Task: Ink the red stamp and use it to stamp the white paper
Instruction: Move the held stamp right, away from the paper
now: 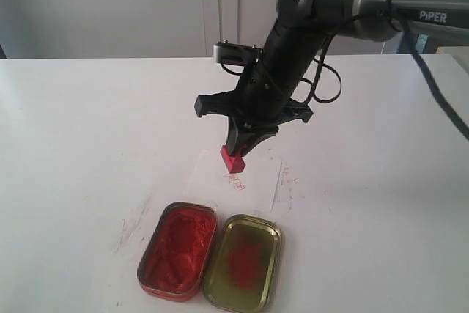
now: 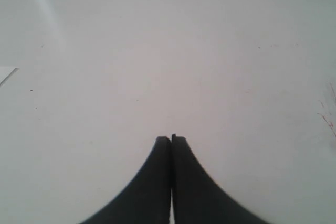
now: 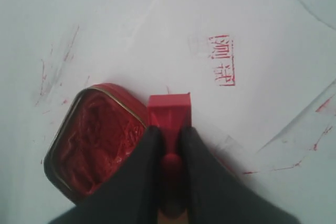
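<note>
Red stamp [image 1: 234, 159] hangs in the right gripper [image 1: 238, 150] in the exterior view. The partly closed fingers clamp its knob, and its base faces down, held well above the white paper [image 1: 256, 185]. A red print [image 1: 233, 181] sits on the sheet close by, at 6 o'clock from the stamp. The open ink tin [image 1: 178, 251] lies at 7 o'clock from the stamp, off the paper's near edge. Its lid [image 1: 243, 262] touches it on the 3 o'clock side, and both rest on the table [image 1: 88, 122].

The left wrist view shows the left gripper [image 2: 171, 139] with its fingers pressed together on nothing, over bare table.

The right wrist view shows two dark fingers pinching the stamp's handle. The print reads sharp on the paper beyond the stamp, and the tin lies beside it.

Inking and one clean print look done. What seems left is setting the stamp down.
</note>
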You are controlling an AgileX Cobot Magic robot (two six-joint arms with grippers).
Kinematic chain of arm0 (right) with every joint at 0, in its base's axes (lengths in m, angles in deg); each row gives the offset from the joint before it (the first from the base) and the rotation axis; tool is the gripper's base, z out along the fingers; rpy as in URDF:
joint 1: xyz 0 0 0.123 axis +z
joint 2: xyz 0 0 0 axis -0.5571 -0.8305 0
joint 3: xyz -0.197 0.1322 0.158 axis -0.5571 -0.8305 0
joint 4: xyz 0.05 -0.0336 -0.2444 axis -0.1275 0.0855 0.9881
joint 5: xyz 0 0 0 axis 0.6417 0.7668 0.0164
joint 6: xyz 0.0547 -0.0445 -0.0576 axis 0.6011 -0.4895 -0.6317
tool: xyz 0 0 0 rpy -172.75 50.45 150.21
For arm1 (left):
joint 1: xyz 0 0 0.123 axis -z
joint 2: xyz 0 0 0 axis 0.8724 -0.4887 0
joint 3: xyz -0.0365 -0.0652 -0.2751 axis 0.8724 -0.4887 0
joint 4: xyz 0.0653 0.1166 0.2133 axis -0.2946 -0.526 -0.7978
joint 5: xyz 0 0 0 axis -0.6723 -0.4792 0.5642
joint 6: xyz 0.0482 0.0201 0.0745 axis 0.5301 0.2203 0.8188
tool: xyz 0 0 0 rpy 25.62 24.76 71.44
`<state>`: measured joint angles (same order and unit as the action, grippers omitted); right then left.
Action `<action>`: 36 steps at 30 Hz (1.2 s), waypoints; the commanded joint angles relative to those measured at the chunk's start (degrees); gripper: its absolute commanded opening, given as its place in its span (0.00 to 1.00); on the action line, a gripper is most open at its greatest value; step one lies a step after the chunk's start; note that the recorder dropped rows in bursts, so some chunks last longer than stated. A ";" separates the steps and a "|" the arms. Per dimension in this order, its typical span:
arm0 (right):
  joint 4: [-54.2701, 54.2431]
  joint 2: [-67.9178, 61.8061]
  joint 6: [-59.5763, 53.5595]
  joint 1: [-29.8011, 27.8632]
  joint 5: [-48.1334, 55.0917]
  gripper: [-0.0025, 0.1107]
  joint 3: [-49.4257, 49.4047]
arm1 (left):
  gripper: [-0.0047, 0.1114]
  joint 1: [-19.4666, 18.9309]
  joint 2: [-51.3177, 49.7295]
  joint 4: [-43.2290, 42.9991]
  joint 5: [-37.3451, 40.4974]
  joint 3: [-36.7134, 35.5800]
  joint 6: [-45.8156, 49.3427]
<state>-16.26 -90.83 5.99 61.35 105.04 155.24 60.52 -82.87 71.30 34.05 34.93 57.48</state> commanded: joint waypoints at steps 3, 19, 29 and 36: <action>-1.14 4.53 -1.78 -4.14 -2.23 0.02 -4.56 | 0.04 -0.29 0.28 -0.05 -0.17 -0.27 0.00; -10.22 12.62 -12.25 -15.97 -6.57 0.02 -18.63 | 0.04 -0.53 0.28 -0.05 -0.17 -0.27 0.00; -25.75 13.96 -28.94 -25.45 -10.33 0.02 -29.74 | 0.04 -3.59 0.28 -0.05 -0.17 -0.27 0.00; -35.44 13.96 -45.08 -26.36 -14.12 0.02 -35.64 | 0.04 -3.51 0.28 -0.05 -0.17 -0.27 0.00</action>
<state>-47.41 -77.48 -31.79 35.46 92.24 121.48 56.96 -82.87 71.30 34.05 34.93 57.48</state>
